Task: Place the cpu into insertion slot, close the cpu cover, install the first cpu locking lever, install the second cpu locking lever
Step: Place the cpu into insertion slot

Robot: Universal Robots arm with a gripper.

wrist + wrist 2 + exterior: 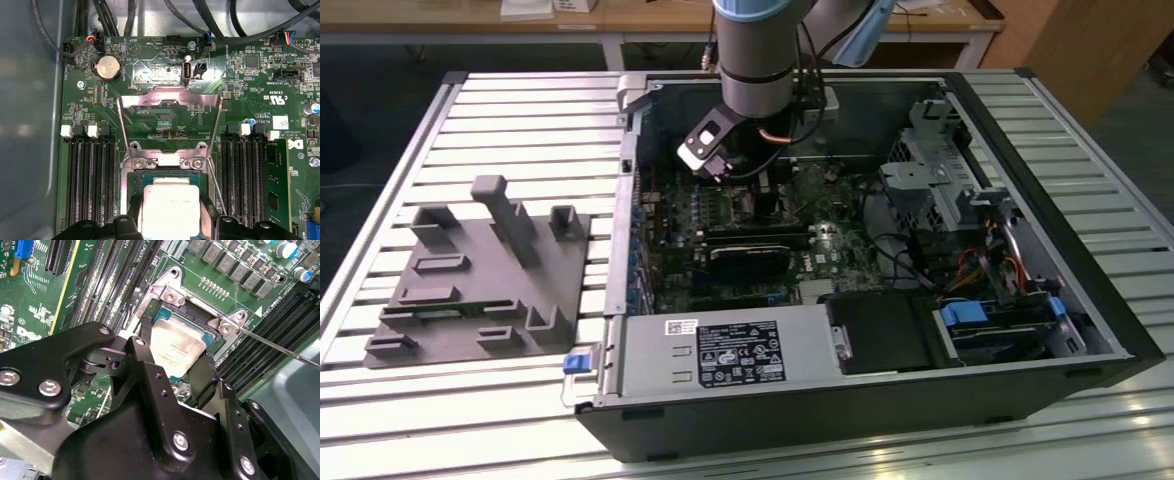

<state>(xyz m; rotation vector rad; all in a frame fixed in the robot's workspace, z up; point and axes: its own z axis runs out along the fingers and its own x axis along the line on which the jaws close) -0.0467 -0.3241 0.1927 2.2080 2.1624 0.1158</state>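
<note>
**Slatted table, open case: cpu held at the socket**

Silver slats of the table carry an open computer case lying on its side, with a grey fixture tray on the exterior view's left; the arm reaches straight down into the case over the green circuit board.

Judging by the layout, the first step is in hand; in both wrist views the gripper is clenched on the cpu, its black fingers pressing two opposite edges; the chip sits over the insertion slot, inside its silvery rim; whether it is fully seated or just above the contacts, I cannot tell.

The cpu cover stands swung open beyond the socket, its cut-out showing bare board; a thin locking lever lies free beside the rim; neither is fastened yet.

The cpu lies flat, dull metal top facing away from the board; being square it has no real long axis; its edges run roughly parallel to the rim; the gripped edges face the memory slots on either side, and one free edge faces the cover's hinge.

From here the move calls, I judge, for a level, square release with no sideways drag.
</note>
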